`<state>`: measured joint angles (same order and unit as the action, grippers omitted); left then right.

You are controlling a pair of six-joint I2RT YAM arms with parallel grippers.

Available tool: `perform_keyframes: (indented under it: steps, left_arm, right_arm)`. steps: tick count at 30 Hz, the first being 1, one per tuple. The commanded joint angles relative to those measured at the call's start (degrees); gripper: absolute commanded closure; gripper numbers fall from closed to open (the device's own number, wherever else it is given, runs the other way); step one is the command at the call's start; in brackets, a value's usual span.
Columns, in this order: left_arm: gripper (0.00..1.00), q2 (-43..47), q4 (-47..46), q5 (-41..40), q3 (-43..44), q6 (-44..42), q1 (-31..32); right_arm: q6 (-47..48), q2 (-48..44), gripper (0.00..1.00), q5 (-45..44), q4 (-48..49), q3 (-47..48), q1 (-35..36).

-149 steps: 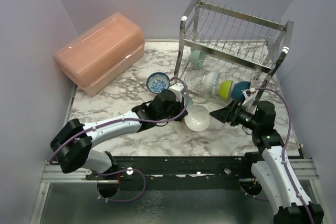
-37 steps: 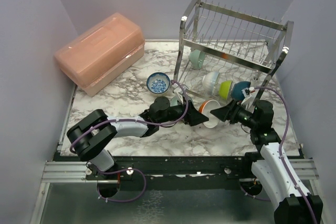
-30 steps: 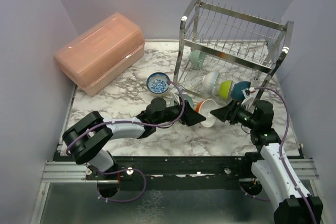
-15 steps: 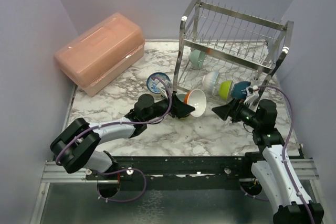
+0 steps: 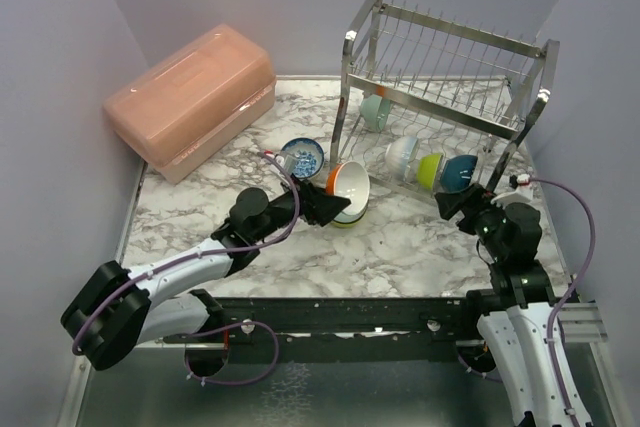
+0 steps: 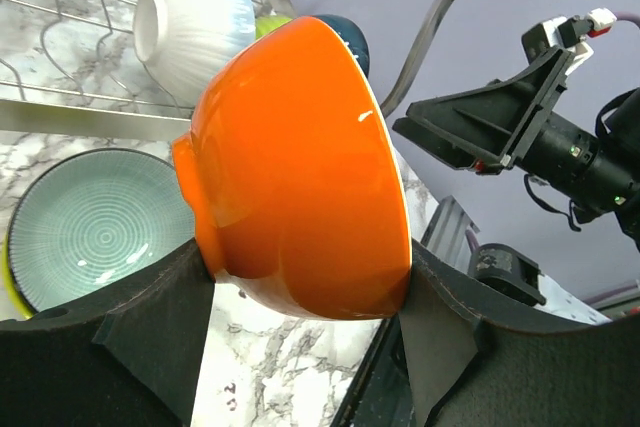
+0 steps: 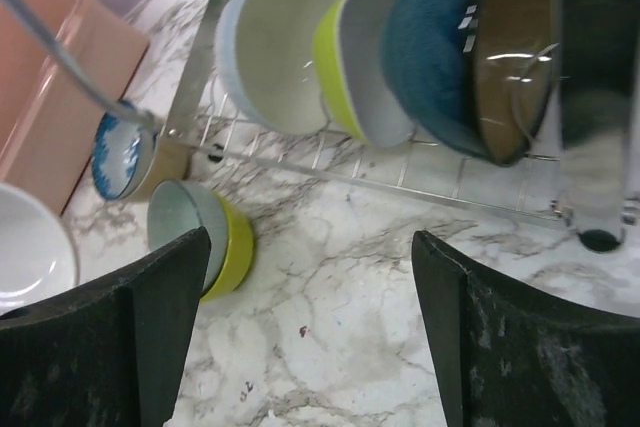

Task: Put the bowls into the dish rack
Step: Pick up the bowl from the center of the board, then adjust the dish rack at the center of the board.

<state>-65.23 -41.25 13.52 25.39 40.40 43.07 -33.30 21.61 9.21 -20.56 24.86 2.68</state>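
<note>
Your orange bowl [image 6: 300, 167] is tipped on its side, clamped in the left pincer [image 6: 305, 259], by the front-left post of the dish rack [image 5: 344, 87]. I'd judge the tilt readies it to slot on edge beside the four bowls [image 5: 402, 155] on the lower shelf. The right pincer [image 7: 315, 277] hangs wide and empty, clear of that path. A patterned bowl [image 5: 301, 157] and a lime bowl [image 6: 95, 242] wait on the bench [image 5: 400, 247].

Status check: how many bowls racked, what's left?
Done: mint bowl, white bowl, lime bowl and teal bowl stand in the lower tier of the dish rack. In hand: the left gripper holds an orange bowl. Left: blue-patterned bowl and mint-and-lime bowl on the table. The right gripper is open, empty.
</note>
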Motion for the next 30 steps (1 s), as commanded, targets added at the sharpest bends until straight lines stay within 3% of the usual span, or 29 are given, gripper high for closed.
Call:
perform_keyframes:
  steps: [1, 6, 11, 20, 30]
  left_arm:
    - [1.0, 3.9, 0.1, -4.5, -1.2, -2.8, -0.3]
    - [1.0, 5.2, 0.7, -5.6, -2.0, -3.0, -0.3]
    - [1.0, 4.9, 0.7, -5.4, -2.5, -1.6, -0.3]
    - [1.0, 5.1, 0.7, -4.6, -2.8, -0.3, -0.3]
    - [1.0, 5.7, 0.7, -4.1, -3.6, 1.2, -0.3]
  right_arm:
    - [-3.5, -0.5, 0.13, -16.1, -5.2, 1.7, 0.4]
    - [-5.5, -0.1, 0.07, -25.2, -5.4, 1.2, 0.4]
    - [-2.6, 1.6, 0.0, -27.4, -1.7, 0.2, 0.4]
    - [4.0, 6.3, 0.0, -22.4, 10.2, -1.0, 0.4]
    - [6.5, 15.6, 0.0, -23.5, 12.9, 2.3, 0.3]
